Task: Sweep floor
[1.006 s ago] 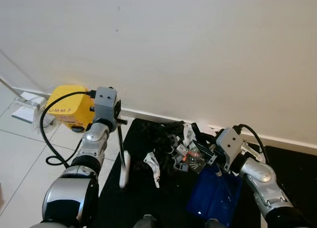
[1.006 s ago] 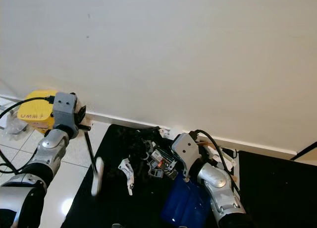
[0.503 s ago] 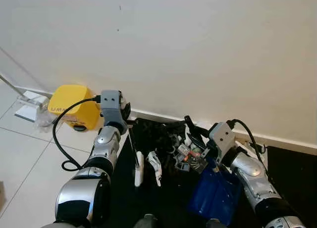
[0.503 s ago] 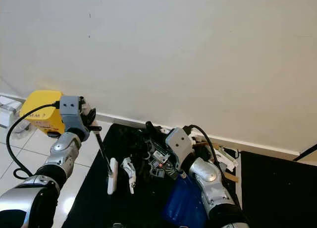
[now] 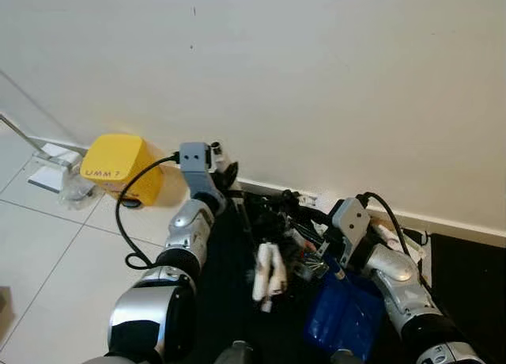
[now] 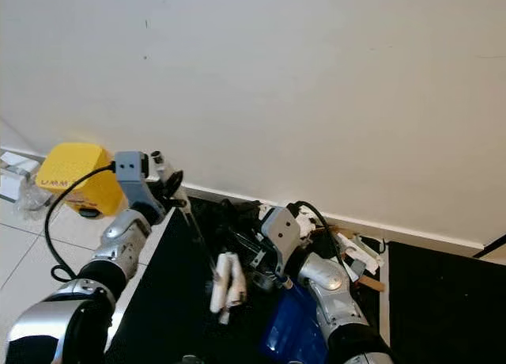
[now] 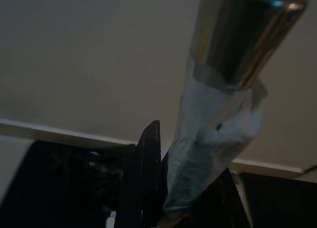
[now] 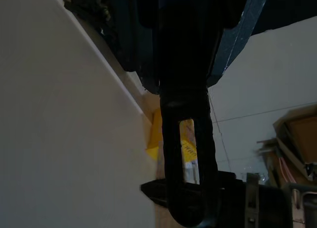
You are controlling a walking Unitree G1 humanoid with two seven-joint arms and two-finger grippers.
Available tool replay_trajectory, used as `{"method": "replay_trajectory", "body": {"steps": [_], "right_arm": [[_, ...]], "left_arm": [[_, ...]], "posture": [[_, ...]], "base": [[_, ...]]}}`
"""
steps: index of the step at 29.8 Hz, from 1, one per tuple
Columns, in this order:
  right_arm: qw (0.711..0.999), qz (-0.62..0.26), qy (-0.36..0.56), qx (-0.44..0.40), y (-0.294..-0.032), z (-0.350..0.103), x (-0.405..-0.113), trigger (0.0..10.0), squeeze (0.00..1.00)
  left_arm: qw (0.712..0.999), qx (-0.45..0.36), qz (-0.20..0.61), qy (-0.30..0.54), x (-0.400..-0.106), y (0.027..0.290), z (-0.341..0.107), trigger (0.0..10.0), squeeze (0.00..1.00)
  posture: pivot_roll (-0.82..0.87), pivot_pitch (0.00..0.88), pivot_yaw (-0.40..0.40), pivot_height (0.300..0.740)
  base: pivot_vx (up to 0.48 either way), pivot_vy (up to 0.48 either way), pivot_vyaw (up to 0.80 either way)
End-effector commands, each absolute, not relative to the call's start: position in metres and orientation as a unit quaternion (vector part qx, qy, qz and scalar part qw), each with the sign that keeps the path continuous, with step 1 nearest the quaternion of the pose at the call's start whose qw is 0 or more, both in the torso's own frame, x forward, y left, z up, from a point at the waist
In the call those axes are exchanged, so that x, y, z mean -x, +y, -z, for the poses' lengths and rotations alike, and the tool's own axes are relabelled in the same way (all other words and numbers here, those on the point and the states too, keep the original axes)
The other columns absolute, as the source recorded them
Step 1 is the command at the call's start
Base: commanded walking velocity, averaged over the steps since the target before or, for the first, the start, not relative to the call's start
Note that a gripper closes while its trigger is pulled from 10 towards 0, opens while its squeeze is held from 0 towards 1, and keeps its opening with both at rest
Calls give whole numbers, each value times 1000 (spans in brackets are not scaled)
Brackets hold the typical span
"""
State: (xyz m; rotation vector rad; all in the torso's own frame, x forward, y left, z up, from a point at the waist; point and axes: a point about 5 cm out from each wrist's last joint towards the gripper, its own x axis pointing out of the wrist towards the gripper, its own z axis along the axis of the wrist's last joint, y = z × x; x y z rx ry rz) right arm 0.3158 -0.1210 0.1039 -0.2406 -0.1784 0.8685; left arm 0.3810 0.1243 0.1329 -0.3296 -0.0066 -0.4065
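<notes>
On black mat, white brush, thin dark handle, beside blue dustpan

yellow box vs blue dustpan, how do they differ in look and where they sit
The yellow box is a blocky closed shape with dark lettering; the blue dustpan is flat and open. The yellow box stands on the pale tiled floor on the robot's left, untouched; the blue dustpan lies on the black mat, held by its handle in the right gripper. Both lie near the wall.

Both arms forward, jaws clamped shut.
</notes>
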Motion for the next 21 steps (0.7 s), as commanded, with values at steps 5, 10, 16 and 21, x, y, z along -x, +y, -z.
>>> {"method": "replay_trajectory", "body": {"steps": [5, 10, 16, 21], "right_arm": [[895, -433, -62, 87, -116, -85, -303, 10000, 0], [892, -438, -77, 83, -111, -89, -303, 10000, 0], [890, -432, -117, 87, -107, -103, -307, 10000, 0], [895, -397, -186, 88, -105, -129, -313, 10000, 0]], "left_arm": [[923, 246, 295, 1, -373, 67, -136, 10000, 0], [901, 257, 350, 1, -365, 49, -138, 10000, 0], [887, 260, 381, -18, -362, 52, -149, 10000, 0], [888, 252, 380, -56, -363, 76, -178, 10000, 0]], "posture": [[-39, 283, 114, 740], [-34, 281, 118, 740], [-14, 274, 125, 740], [-5, 266, 130, 740]], "base": [[0, 0, 0], [0, 0, 0], [0, 0, 0], [0, 0, 0]]}}
